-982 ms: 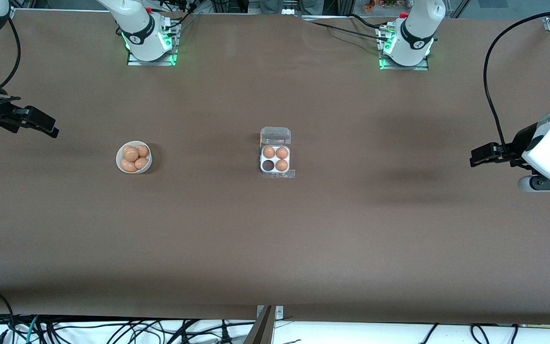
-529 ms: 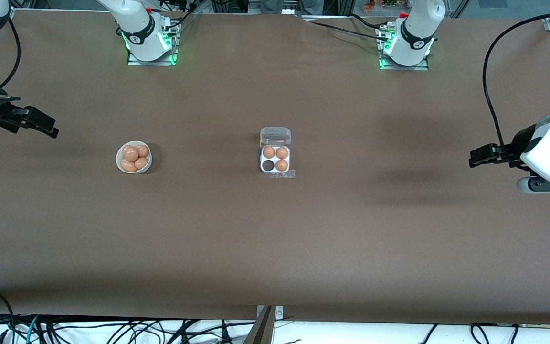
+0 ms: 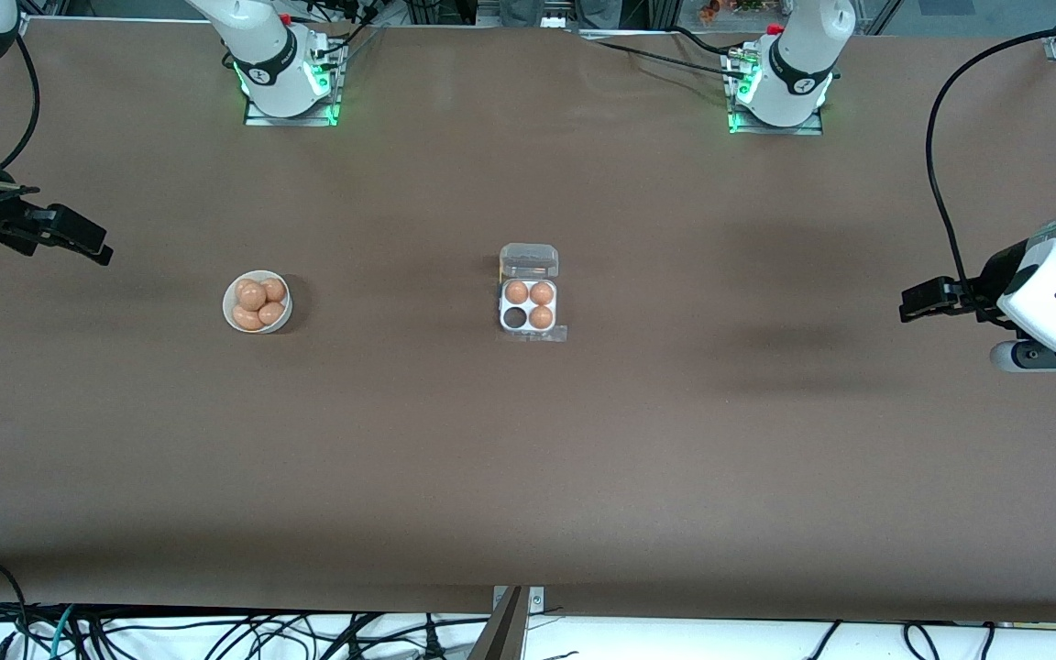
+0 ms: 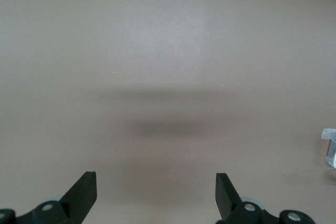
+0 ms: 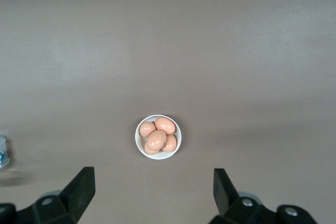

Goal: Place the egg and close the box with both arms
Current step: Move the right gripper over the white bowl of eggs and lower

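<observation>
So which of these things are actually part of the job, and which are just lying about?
Part of the job:
- box, lid open, three eggs in, one cell empty
- bowl of spare eggs, nearer the right arm's end
- left end effector, open, over bare table
- right end effector, open, over bare table

Just lying about:
- cables along the table's edge

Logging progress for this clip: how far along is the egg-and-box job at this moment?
Barely started. Done: nothing beyond three eggs already sitting in the box, whose lid stands open with one cell empty. In hand: nothing; the right gripper and left gripper are both open and empty, over bare table at their own ends. Left: lift an egg from the bowl, fill the empty cell, close the lid.
</observation>
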